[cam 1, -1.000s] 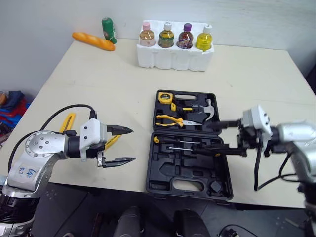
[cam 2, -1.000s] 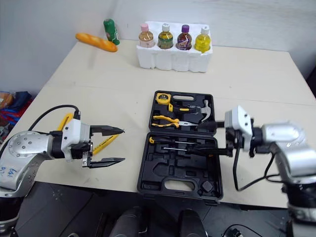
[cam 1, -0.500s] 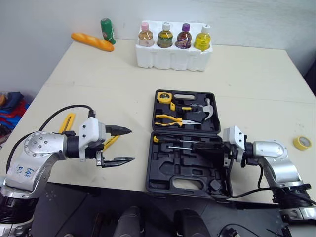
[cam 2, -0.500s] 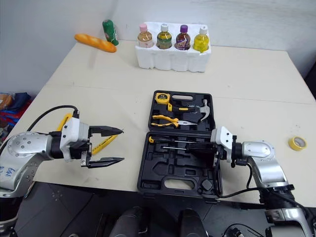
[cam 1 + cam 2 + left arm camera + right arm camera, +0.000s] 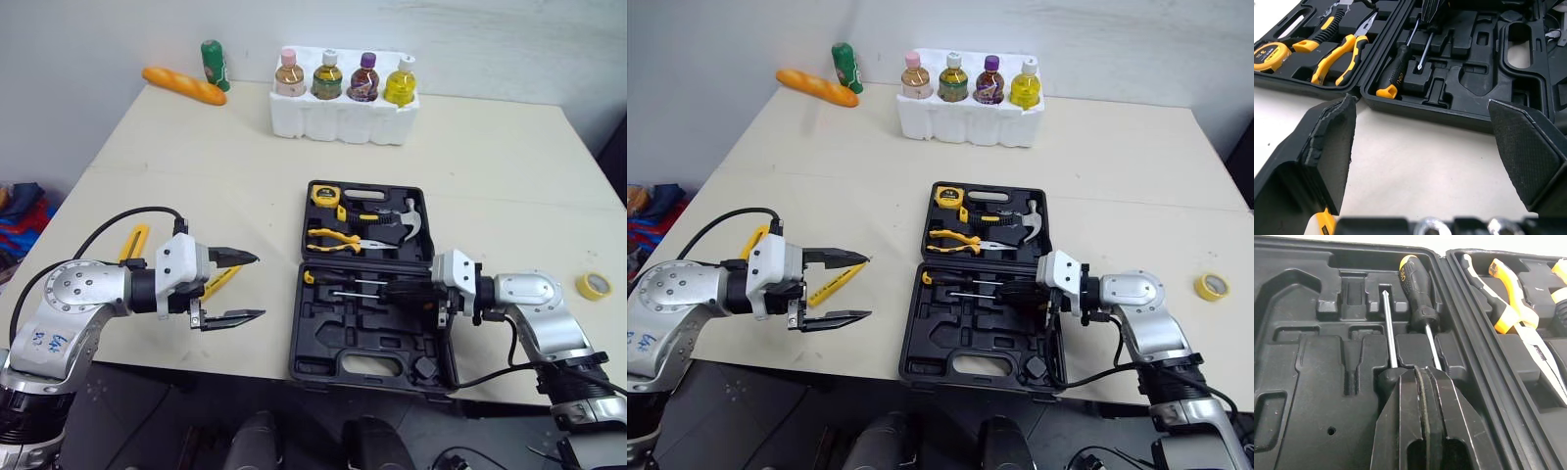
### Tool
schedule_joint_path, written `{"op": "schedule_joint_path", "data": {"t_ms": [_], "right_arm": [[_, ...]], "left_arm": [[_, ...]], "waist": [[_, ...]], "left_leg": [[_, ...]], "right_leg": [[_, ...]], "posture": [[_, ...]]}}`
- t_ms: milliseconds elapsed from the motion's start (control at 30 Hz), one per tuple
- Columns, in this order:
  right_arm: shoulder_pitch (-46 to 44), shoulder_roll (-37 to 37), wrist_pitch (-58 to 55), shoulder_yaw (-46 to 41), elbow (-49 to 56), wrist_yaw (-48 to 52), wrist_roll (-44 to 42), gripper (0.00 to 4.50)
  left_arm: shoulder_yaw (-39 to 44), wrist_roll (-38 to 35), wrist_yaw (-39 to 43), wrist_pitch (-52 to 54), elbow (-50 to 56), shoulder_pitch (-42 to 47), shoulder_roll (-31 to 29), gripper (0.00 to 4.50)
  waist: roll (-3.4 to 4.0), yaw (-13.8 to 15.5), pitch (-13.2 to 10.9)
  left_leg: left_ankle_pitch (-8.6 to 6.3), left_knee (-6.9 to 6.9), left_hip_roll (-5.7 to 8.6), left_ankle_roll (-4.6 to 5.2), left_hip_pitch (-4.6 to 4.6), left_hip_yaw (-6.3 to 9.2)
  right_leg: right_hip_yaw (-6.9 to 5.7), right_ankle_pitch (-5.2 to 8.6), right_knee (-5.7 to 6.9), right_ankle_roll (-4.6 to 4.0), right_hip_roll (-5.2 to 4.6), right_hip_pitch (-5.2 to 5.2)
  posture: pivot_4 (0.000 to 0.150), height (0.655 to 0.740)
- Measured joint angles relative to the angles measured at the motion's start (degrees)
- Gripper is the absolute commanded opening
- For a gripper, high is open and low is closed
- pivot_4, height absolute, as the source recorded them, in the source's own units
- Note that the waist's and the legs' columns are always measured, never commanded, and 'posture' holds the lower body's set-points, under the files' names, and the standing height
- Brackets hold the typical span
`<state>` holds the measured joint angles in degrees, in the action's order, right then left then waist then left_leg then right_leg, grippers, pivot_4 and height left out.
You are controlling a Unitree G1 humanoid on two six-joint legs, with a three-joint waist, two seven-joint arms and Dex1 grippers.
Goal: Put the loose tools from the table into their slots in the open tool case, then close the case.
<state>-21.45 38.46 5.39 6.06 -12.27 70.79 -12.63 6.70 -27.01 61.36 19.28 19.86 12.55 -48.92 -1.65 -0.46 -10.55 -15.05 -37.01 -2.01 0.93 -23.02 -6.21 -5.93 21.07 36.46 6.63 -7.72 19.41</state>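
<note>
The right fingers (image 5: 1405, 404), pressed together, hide the handle of a screwdriver (image 5: 1387, 328) slotted in the tool case (image 5: 1308, 372). The left fingers (image 5: 235, 258), spread apart, partly cover a yellow tool (image 5: 835, 283) on the table (image 5: 225, 166).

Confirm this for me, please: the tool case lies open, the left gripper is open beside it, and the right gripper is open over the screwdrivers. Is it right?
Not quite. The right gripper is shut, not open: the right wrist view shows its two fingers pressed together over the screwdrivers. The rest holds: the tool case lies open, and the left gripper is open beside it.
</note>
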Motion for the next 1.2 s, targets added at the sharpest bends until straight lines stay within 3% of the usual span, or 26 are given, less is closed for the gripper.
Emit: {"op": "schedule_joint_path", "data": {"t_ms": [133,233,733,867,933,967,1133,1200], "right_arm": [[0.6,0.4,0.8,0.5,0.7,-1.1,1.8,0.07],[1.8,0.9,0.8,0.6,1.4,-1.6,2.6,0.07],[2.6,0.6,7.4,3.4,0.7,-7.8,9.6,0.07],[4.9,-2.6,3.8,0.6,2.4,-6.5,1.7,0.07],[6.4,-3.1,1.5,-1.5,4.7,-5.1,-3.2,0.07],[7.6,-2.7,-0.7,-2.3,6.5,-3.7,-6.1,0.07],[12.3,5.3,-9.4,-9.9,13.8,0.1,-15.4,0.07],[15.6,8.7,-10.8,-16.3,15.7,-1.0,-16.4,0.66]], "left_arm": [[0.0,0.1,0.0,0.0,0.0,0.0,0.0,4.5],[0.0,0.2,0.0,0.0,0.0,-0.3,0.0,4.5],[0.0,0.4,-0.1,-1.1,-0.7,-1.1,0.1,4.5],[0.0,0.5,-0.2,-1.3,-0.9,-1.1,0.3,4.5],[0.0,0.5,-0.3,-1.5,-1.0,-1.1,0.5,4.5],[0.2,0.4,-0.6,-1.8,-1.1,-1.1,0.6,4.5],[4.6,0.3,-2.6,-2.4,-3.9,-2.3,1.3,4.5],[7.6,0.7,-4.3,-3.5,-6.1,-3.8,1.3,4.5]], "waist": [[-0.24,0.0,0.3],[-0.21,0.4,0.5],[-0.33,0.4,1.5],[-0.02,0.2,1.3],[0.7,0.2,0.9],[1.12,0.2,0.6],[1.67,0.3,0.1],[1.6,0.4,0.0]], "left_leg": [[-0.23,0.0,-0.14,-0.11,0.21,0.03],[-0.61,0.15,-0.31,-0.37,0.85,0.16],[-1.12,0.12,-0.45,-0.61,1.1,0.43],[-1.02,0.13,-0.63,-0.41,1.05,0.44],[-1.05,0.14,-0.61,-0.35,0.94,0.38],[-1.04,0.17,-0.61,-0.34,0.78,0.34],[-0.84,-0.04,-0.58,-0.24,0.04,0.11],[-0.83,-0.06,-0.57,-0.2,-0.02,0.07]], "right_leg": [[0.02,0.07,-0.06,-0.15,0.02,-0.23],[-0.13,0.16,-0.55,-0.31,0.09,-1.03],[-0.33,0.25,-1.05,-0.47,0.2,-1.71],[-0.39,0.29,-1.14,-0.55,0.35,-1.71],[-0.37,0.29,-1.17,-0.54,0.34,-1.57],[-0.37,0.29,-1.09,-0.54,0.37,-1.34],[-0.29,0.29,-0.51,-0.53,0.42,-0.46],[-0.29,0.26,-0.52,-0.48,0.43,-0.38]], "posture": [[0.15,0.74],[0.15,0.74],[0.15,0.74],[0.15,0.74],[0.15,0.74],[0.15,0.74],[0.15,0.74],[0.15,0.74]]}}
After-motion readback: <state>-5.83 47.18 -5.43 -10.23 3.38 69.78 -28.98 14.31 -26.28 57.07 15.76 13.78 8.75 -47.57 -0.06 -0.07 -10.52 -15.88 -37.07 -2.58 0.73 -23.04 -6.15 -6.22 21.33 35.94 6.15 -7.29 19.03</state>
